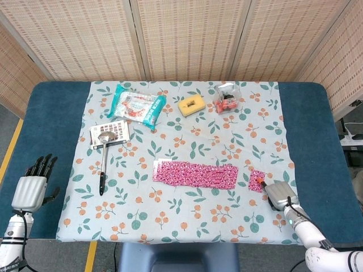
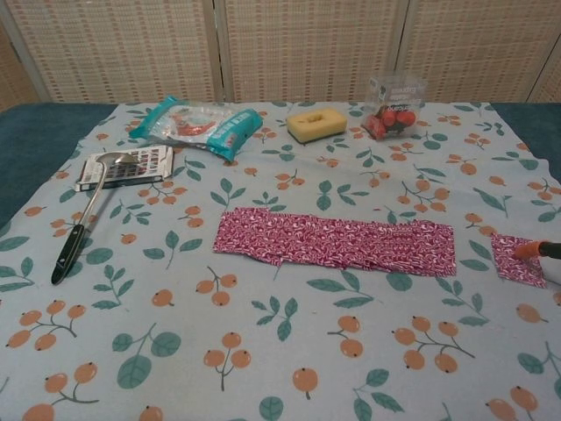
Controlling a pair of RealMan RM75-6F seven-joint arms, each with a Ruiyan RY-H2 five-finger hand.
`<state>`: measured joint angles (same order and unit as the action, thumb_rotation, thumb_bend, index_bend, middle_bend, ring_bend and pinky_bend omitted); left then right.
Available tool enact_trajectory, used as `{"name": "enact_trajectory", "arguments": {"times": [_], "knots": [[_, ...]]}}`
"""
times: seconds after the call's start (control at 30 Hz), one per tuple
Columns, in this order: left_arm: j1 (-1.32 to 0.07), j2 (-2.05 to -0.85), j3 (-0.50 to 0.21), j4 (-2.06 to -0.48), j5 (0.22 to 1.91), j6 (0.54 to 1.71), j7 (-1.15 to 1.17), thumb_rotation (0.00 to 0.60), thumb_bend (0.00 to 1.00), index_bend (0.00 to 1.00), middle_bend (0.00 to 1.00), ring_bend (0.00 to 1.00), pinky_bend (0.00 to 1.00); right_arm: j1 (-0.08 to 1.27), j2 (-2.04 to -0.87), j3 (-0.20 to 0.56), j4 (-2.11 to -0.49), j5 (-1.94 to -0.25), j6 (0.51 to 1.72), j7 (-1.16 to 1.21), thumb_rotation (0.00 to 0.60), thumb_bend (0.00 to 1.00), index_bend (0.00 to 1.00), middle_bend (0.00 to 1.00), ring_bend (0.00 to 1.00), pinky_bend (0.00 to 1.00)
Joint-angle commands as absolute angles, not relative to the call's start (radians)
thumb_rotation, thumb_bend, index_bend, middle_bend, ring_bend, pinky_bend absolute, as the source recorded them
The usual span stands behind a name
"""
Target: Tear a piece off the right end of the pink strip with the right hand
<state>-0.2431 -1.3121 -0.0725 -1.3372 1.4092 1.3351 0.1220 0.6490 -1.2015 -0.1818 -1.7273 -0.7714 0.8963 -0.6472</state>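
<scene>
The pink strip [image 1: 194, 174] [image 2: 336, 241] lies flat across the middle of the floral cloth. A small torn pink piece [image 1: 256, 180] [image 2: 515, 260] lies apart from the strip's right end, with a gap of cloth between them. My right hand [image 1: 277, 195] [image 2: 549, 257] is at the piece's right edge, an orange-tipped finger [image 2: 527, 250] pressing on it; the chest view shows only that finger at the frame's edge. Whether the piece is pinched is unclear. My left hand [image 1: 33, 187] is over the table's left edge, fingers apart, holding nothing.
A ladle [image 1: 104, 156] rests on a small card at the left. At the back lie a teal snack bag [image 1: 136, 106], a yellow sponge [image 1: 191, 105] and a bag of red items [image 1: 226, 98]. The floral cloth [image 1: 187, 215] covers a blue table.
</scene>
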Motion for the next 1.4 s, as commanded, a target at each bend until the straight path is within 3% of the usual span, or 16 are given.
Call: {"name": "enact_trajectory", "arguments": {"times": [0.03, 0.37, 0.5, 0.67, 1.03, 1.4], "knots": [[-0.243, -1.312, -0.072, -1.338, 1.410, 1.335, 0.121, 0.600, 0.31, 0.00, 0.00, 0.04, 0.25, 0.636, -1.183, -0.193, -1.750, -0.799, 0.914, -0.643, 0.600, 0.69, 0.17, 0.83, 0.80, 0.66], [-0.243, -1.312, -0.072, -1.338, 1.409, 1.333, 0.123, 0.600, 0.31, 0.00, 0.00, 0.04, 0.25, 0.613, -1.143, -0.191, -1.792, -0.869, 0.937, -0.603, 0.600, 0.69, 0.18, 0.83, 0.79, 0.66], [-0.244, -1.313, -0.072, -1.338, 1.406, 1.330, 0.126, 0.600, 0.31, 0.00, 0.00, 0.04, 0.25, 0.591, -1.121, -0.145, -1.827, -0.988, 0.968, -0.494, 0.600, 0.69, 0.18, 0.83, 0.79, 0.66], [-0.246, -1.314, -0.070, -1.338, 1.406, 1.325, 0.132, 0.600, 0.31, 0.00, 0.00, 0.04, 0.25, 0.611, -1.136, -0.107, -1.792, -1.050, 0.901, -0.403, 0.600, 0.69, 0.14, 0.83, 0.79, 0.66], [-0.246, -1.314, -0.071, -1.336, 1.404, 1.323, 0.130, 0.600, 0.31, 0.00, 0.00, 0.04, 0.25, 0.715, -1.252, -0.045, -1.711, -0.848, 0.815, -0.503, 0.600, 0.69, 0.13, 0.83, 0.79, 0.66], [-0.246, -1.312, -0.071, -1.338, 1.404, 1.324, 0.128, 0.600, 0.31, 0.00, 0.00, 0.04, 0.25, 0.793, -1.309, -0.059, -1.674, -0.686, 0.781, -0.579, 0.600, 0.69, 0.14, 0.83, 0.79, 0.66]]}}
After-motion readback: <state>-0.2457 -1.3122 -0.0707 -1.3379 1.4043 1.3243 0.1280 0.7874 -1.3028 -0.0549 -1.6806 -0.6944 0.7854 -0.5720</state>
